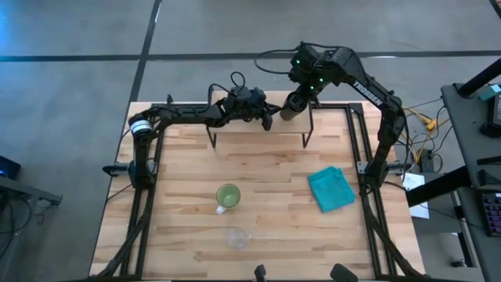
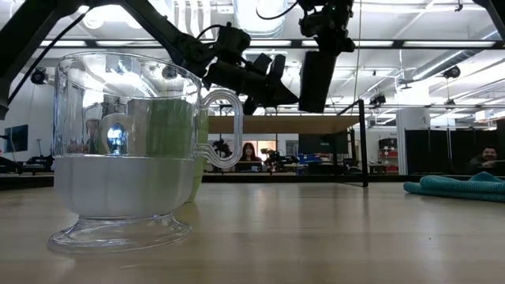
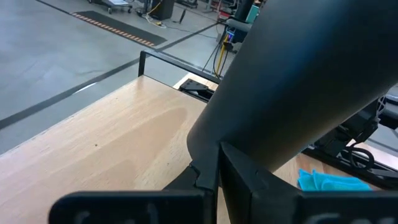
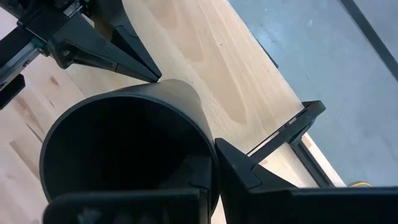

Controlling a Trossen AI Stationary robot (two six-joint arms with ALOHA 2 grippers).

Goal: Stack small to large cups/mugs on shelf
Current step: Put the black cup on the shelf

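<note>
Step in hand, as judged: placing the largest vessel first. The right gripper (image 1: 291,107), upper centre-right of the high view, is clenched on the black cup (image 1: 290,108), one finger inside the rim and one outside as the right wrist view shows. The cup hangs tilted over the right end of the shelf (image 1: 258,128); in the low view it sits upper centre, bottom edge above the shelf board, so it looks not yet set down.

The left gripper (image 1: 266,119) is just left of the black cup in the high view, over the shelf's middle. Its fingers look shut in the right wrist view, holding nothing; the tips point at the cup wall, and contact can't be confirmed.

Next move likely calls for levelling the cup, lowering it until the base meets the board, then releasing. The left arm needs to stay clear.

Green mug (image 1: 228,196) stands lower centre of the high view on the table (image 1: 180,180), well apart from the shelf. Glass cup (image 1: 237,237) is just below it, near the bottom edge. Teal cloth (image 1: 331,188) lies at centre right.

Contents: the black cup's interior looks empty in the right wrist view. The green mug appears empty from above. The glass cup shows nothing inside in the high view; can't tell more.
</note>
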